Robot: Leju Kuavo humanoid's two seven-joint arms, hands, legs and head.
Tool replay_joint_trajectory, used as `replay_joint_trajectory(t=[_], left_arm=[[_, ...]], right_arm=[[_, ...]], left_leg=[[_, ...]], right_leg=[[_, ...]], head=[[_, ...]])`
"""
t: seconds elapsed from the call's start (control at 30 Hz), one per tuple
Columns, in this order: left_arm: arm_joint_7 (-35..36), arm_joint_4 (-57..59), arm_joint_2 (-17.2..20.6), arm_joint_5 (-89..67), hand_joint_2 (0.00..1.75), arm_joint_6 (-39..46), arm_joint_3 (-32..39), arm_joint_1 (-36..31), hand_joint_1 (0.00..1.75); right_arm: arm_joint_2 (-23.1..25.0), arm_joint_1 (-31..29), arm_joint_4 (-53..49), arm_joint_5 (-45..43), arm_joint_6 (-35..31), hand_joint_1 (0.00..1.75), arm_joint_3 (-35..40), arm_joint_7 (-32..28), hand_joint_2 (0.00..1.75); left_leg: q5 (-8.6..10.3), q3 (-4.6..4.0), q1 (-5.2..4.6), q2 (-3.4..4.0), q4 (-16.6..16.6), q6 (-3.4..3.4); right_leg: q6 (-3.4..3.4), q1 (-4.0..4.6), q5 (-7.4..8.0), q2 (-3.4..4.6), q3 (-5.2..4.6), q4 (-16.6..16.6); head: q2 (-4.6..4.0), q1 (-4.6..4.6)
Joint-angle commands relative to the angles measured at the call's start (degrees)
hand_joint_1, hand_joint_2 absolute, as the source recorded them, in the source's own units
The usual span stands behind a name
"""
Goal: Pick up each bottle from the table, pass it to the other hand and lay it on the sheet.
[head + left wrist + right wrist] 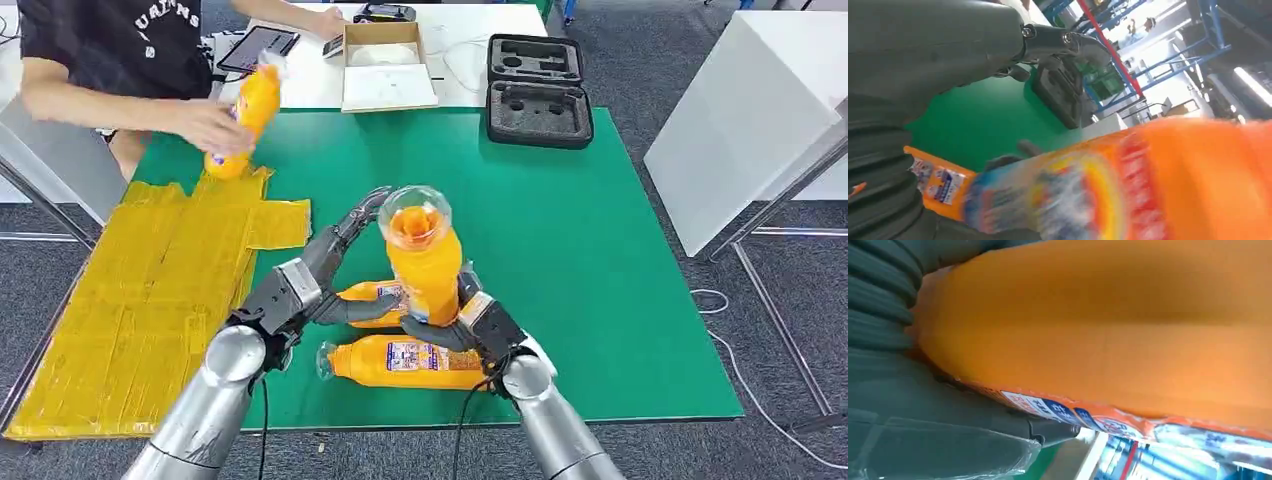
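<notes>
My right hand (468,318) grips an orange bottle (424,258) and holds it raised above the green table (560,250), its clear round end toward the head camera. The same bottle (1108,335) lies against the right palm, and it passes blurred before my left wrist camera as the held bottle (1168,180). My left hand (322,270) is beside it, its fingers (362,212) stretched apart toward it and nothing in its grasp. Two more orange bottles lie on the table: one (362,296) between my hands, one (405,362) near the front edge. The yellow sheet (150,290) covers the table's left side.
A person's hand (208,125) holds another orange bottle (248,118) at the sheet's far edge. A black foam case (538,90) and an open cardboard box (386,65) stand at the back. A white table (750,110) is on the right.
</notes>
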Motion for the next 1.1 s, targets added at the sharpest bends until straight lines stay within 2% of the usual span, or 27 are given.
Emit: replay_joint_trajectory(t=[0.03, 0.13, 0.4, 0.63, 0.8, 0.9, 0.93, 0.97, 1.03, 1.1], left_arm=[[0.3, 3.2, 2.5, 2.1, 1.75, 0.6, -3.7, -3.5, 0.0], [0.3, 3.3, 2.3, 2.6, 1.75, 0.8, -3.8, -3.6, 0.0], [0.1, 2.9, 2.6, 4.1, 1.75, 1.7, -5.2, -3.2, 0.0], [0.0, 2.8, 2.6, 4.4, 1.75, 1.8, -5.2, -3.1, 0.0], [0.0, 2.8, 2.6, 4.4, 1.75, 1.8, -5.2, -3.1, 0.0], [0.0, 2.8, 2.6, 4.4, 1.75, 1.8, -5.2, -3.1, 0.0], [0.0, 2.8, 2.6, 4.4, 1.75, 1.8, -5.2, -3.1, 0.0], [0.0, 2.8, 2.6, 4.4, 1.75, 1.8, -5.2, -3.1, 0.0], [0.0, 2.3, 2.7, 4.7, 1.75, 1.9, -5.3, -2.5, 0.0], [0.0, 1.5, 2.7, 4.8, 1.75, 2.2, -5.5, -1.5, 0.0]], right_arm=[[-1.4, -5.3, 8.0, 1.6, -0.2, 1.75, 8.0, 0.8, 1.75], [-1.1, -6.4, 9.6, 1.5, -0.5, 1.75, 8.4, 0.9, 1.75], [-0.3, -8.5, 13.2, 5.6, -5.0, 1.75, 13.8, 0.2, 1.75], [-0.1, -9.0, 13.6, 5.7, -5.8, 1.75, 13.8, 0.3, 1.75], [-0.1, -9.0, 13.6, 5.7, -5.8, 1.75, 13.8, 0.3, 1.75], [-0.1, -9.0, 13.6, 5.7, -5.8, 1.75, 13.8, 0.3, 1.75], [-0.1, -9.0, 13.6, 5.7, -5.8, 1.75, 13.8, 0.3, 1.75], [-0.1, -9.0, 13.6, 5.7, -5.8, 1.75, 13.8, 0.3, 1.75], [0.6, -9.3, 14.3, 4.2, -7.8, 1.75, 12.6, 0.3, 1.75], [1.3, -10.0, 14.6, 2.8, -10.8, 1.75, 10.5, 0.5, 1.75]], left_leg=[[-0.26, 0.45, 0.07, 0.26, 0.1, -0.23], [-0.11, 0.21, 0.05, 0.19, 0.0, -0.13], [-0.18, 0.33, 0.06, 0.22, 0.0, -0.18], [-0.24, 0.42, 0.09, 0.22, 0.1, -0.23], [-0.07, 0.15, 0.05, 0.11, 0.0, -0.12], [-0.21, 0.36, 0.08, 0.2, 0.1, -0.21], [-0.08, 0.17, 0.05, 0.12, 0.0, -0.13], [-0.25, 0.42, 0.09, 0.21, 0.1, -0.23], [-0.08, 0.18, 0.05, 0.12, 0.0, -0.13], [-0.26, 0.43, 0.08, 0.24, 0.1, -0.23]], right_leg=[[-0.11, 0.09, -0.18, 0.1, 0.46, 0.0], [-0.06, 0.05, -0.05, 0.1, 0.21, 0.0], [-0.09, 0.07, -0.13, 0.09, 0.33, 0.0], [-0.1, 0.1, -0.18, 0.06, 0.44, 0.0], [-0.06, 0.05, -0.05, 0.02, 0.15, 0.0], [-0.1, 0.08, -0.16, 0.05, 0.37, 0.0], [-0.06, 0.05, -0.06, 0.02, 0.18, 0.0], [-0.11, 0.1, -0.2, 0.04, 0.44, 0.0], [-0.07, 0.04, -0.07, 0.02, 0.18, 0.0], [-0.12, 0.09, -0.2, 0.08, 0.44, 0.0]], head=[[0.0, 0.0], [0.0, 0.0], [0.0, 0.0], [0.0, -0.02], [0.0, 0.0], [0.0, 0.0], [0.0, 0.0], [0.0, 0.0], [0.0, 0.0], [0.0, 0.0]])
